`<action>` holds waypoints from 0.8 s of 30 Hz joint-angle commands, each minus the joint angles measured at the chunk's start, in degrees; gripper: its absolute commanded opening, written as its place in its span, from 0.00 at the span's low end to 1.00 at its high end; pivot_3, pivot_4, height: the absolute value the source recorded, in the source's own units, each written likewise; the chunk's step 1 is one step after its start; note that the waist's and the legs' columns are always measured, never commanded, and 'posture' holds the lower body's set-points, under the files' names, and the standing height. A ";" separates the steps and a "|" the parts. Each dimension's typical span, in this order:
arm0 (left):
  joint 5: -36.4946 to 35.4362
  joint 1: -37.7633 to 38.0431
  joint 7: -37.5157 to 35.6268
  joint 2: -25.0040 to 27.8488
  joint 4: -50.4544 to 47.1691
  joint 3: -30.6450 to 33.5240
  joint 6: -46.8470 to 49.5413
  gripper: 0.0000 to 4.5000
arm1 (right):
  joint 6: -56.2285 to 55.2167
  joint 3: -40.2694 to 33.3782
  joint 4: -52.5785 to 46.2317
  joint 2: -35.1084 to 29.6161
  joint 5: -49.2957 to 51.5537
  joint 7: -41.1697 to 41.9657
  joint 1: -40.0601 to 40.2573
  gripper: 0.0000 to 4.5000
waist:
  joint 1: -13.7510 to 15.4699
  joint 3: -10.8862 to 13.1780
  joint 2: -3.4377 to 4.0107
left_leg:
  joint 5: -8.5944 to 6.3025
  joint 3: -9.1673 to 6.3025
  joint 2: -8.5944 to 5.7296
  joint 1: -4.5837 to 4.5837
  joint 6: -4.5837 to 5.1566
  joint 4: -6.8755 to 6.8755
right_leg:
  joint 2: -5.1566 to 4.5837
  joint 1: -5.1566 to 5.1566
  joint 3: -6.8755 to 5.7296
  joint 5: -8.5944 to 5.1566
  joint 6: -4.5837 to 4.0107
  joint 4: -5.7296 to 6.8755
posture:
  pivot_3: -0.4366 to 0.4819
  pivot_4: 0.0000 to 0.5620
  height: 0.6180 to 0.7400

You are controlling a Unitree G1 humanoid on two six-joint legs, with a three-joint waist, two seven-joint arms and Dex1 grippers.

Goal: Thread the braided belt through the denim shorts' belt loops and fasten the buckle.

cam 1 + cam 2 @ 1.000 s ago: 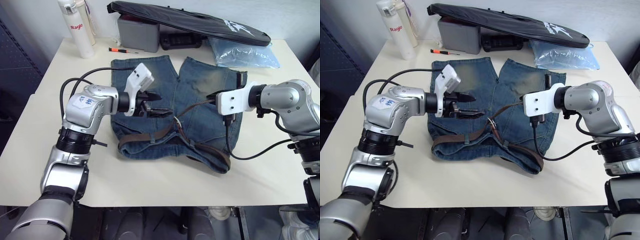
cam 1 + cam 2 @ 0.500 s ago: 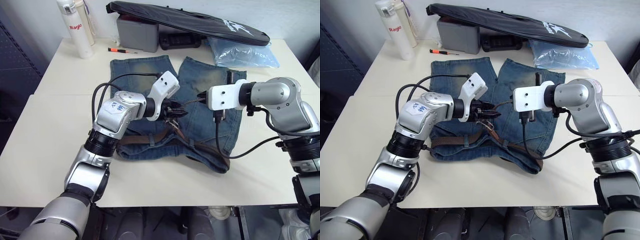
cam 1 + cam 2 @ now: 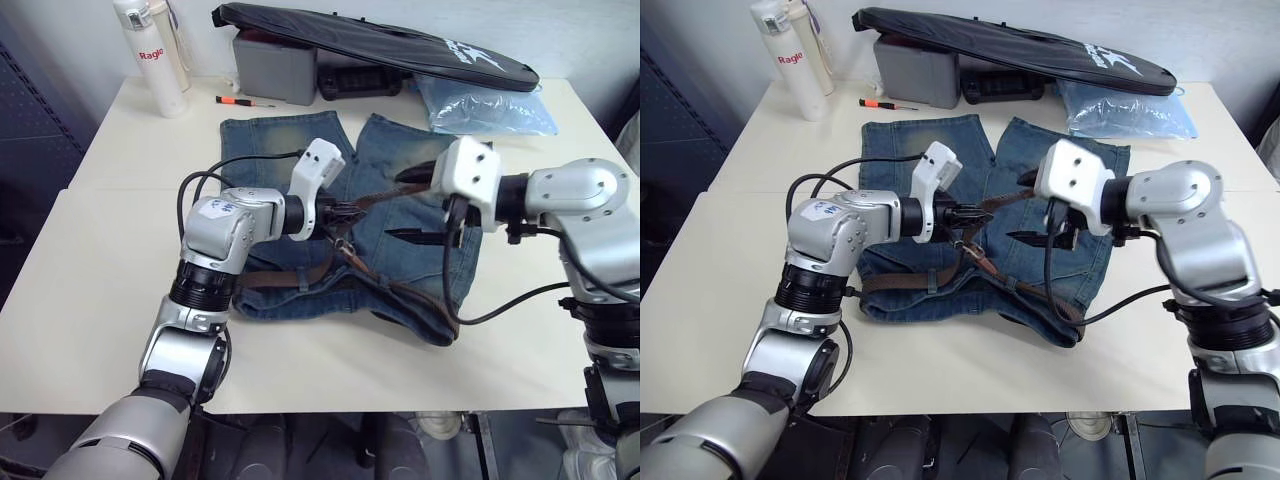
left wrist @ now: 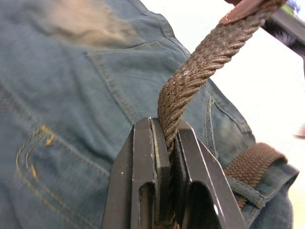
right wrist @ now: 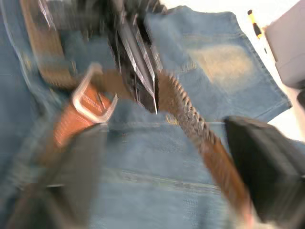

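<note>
**Belt held at mid-strap over the shorts, buckle not yet fastened**

Denim shorts (image 3: 400,190) lie flat in the middle of the table (image 3: 90,260), waistband toward me. Braided belt (image 3: 940,280) runs along that waistband under at least one of the belt loops (image 3: 932,279), then its free length rises off the cloth across the middle of the shorts. Buckle (image 3: 977,251) sits near the centre of the waistband, just below my left gripper (image 3: 965,214).

Left gripper: fingers (image 4: 147,167) pinched tight on the woven strap, which climbs out between them toward the tan leather tip. Right gripper (image 3: 418,205): fingers spread wide apart, one above and one below; the belt's tip end reaches to the upper finger, but I cannot tell whether it touches, and nothing is clamped.

Handling, my judgement: the strap is light and limp, sags wherever unsupported, and the braid gives good friction, so it should not slip in a pinch. The smooth leather tip is stiffer and likely slicker; it is the part to grasp, close to its end, for feeding into the buckle frame. The denim is soft and may drag along if the belt is pulled hard.
</note>
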 commanded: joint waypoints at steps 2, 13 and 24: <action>-5.33 1.60 4.19 -2.35 -5.70 8.53 9.58 0.00 | 15.45 -4.26 -4.05 1.00 10.47 -1.90 1.11 0.98 | 0.06 0.00 0.00 | 0.00 -0.01 0.00 0.00 0.00 0.00 | 0.00 0.01 -0.01 0.00 0.00 0.00 | 0.48 0.27 1.00; -9.21 1.26 20.22 -16.77 -12.24 42.41 25.50 0.00 | 27.62 -9.41 3.57 11.35 20.23 -12.13 4.89 0.32 | -0.14 0.00 -0.01 | -0.01 -0.01 0.00 0.05 0.01 0.01 | 0.00 0.06 0.00 0.01 0.00 0.02 | 0.48 0.27 1.00; -15.89 2.94 31.18 -22.38 -17.55 52.93 25.50 0.00 | 25.72 -8.42 6.84 10.50 22.25 -12.08 1.32 0.04 | -0.02 0.01 -0.02 | -0.01 0.01 0.00 0.02 0.00 0.01 | 0.00 0.03 0.02 0.01 0.00 0.00 | 0.48 0.27 1.00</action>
